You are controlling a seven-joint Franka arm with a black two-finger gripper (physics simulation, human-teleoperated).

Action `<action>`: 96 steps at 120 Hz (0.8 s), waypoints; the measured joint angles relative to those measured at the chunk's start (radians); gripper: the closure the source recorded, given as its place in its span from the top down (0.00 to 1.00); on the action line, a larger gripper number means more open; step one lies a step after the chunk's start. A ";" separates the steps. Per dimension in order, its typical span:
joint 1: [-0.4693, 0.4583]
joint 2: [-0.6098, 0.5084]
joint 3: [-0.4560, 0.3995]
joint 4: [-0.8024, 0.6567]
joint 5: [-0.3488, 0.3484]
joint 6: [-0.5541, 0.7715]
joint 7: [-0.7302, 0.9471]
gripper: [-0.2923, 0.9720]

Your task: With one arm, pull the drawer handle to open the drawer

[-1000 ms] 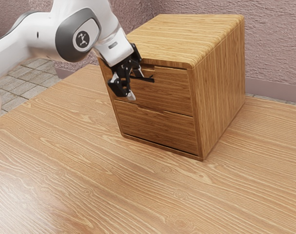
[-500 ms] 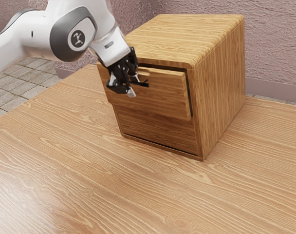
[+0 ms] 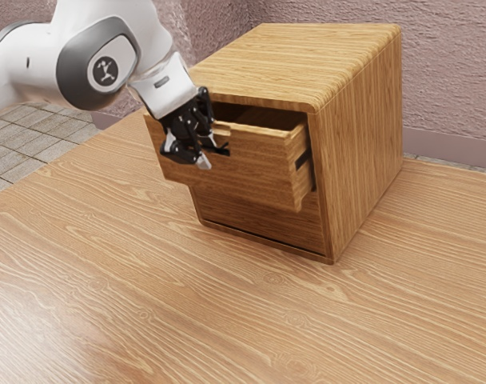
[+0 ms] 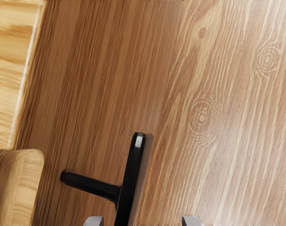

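My gripper has its jaws apart, straddling the black drawer handle between them without pinching it, and the top drawer behind it sits partway out of the cabinet, so I judge more pulling remains.

The wood-grain counter carries one wooden cabinet, upright toward the far side and apparently sitting flat on the surface.
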 joint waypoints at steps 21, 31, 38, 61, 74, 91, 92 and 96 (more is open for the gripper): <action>-0.003 -0.040 0.002 -0.040 0.000 0.001 -0.003 0.34; 0.000 -0.063 -0.001 -0.059 0.000 0.002 -0.004 0.32; -0.001 -0.073 -0.001 -0.071 -0.001 0.002 -0.005 0.33; -0.013 -0.102 -0.001 -0.109 -0.001 0.003 -0.009 0.35; -0.015 -0.123 -0.001 -0.136 -0.001 0.003 -0.011 0.36; -0.019 -0.157 0.000 -0.175 -0.001 0.004 -0.015 0.35; -0.020 -0.159 0.000 -0.177 -0.001 0.004 -0.015 0.35; -0.020 -0.167 0.000 -0.188 -0.001 0.004 -0.016 0.35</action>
